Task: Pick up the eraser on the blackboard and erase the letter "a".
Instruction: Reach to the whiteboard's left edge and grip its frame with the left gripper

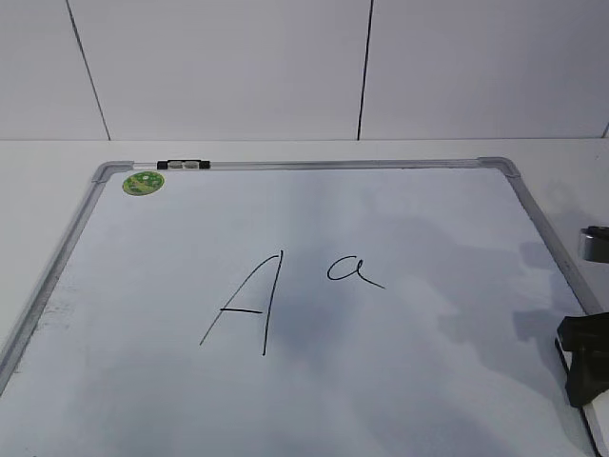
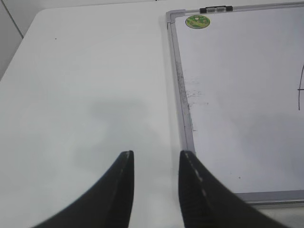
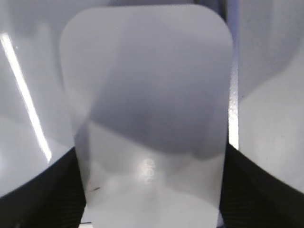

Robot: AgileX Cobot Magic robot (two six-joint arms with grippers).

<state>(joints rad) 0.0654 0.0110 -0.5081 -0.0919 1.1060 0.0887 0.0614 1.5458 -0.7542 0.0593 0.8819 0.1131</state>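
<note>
The blackboard (image 1: 143,286) lies flat on the table, white with a silver frame. The small cursive letter "a" (image 1: 354,271) is near its middle, right of a large capital "A" (image 1: 249,303). In the right wrist view the white eraser (image 3: 147,95) fills the frame, lying by the board's right frame. My right gripper (image 3: 151,190) has a finger beside each long side of it. In the exterior view that gripper (image 1: 582,367) is low at the board's right edge. My left gripper (image 2: 156,164) is open and empty over the bare table, left of the board's frame (image 2: 183,109).
A round green sticker (image 1: 143,182) and a black-and-silver clip (image 1: 183,165) sit at the board's far left corner; both show in the left wrist view (image 2: 197,21). A white panelled wall stands behind the table. Faint smudges mark the board's left side (image 2: 194,95).
</note>
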